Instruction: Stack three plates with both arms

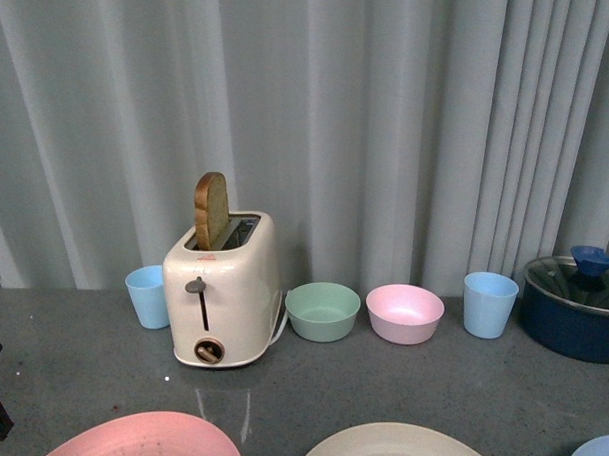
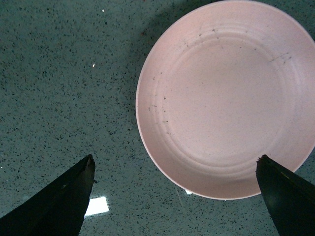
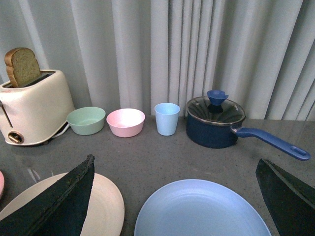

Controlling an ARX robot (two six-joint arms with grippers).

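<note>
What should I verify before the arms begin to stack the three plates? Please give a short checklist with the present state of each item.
1. The left end effector is open and empty: ok, spread wide.
2. The right end effector is open and empty: ok.
3. The pink plate holds nothing: ok.
4. The blue plate holds nothing: ok for the part in view.
5. The cream plate lies free of the other plates: ok, there is a gap on both sides.
6. The height of the left end effector above the pink plate is known: cannot tell.
</note>
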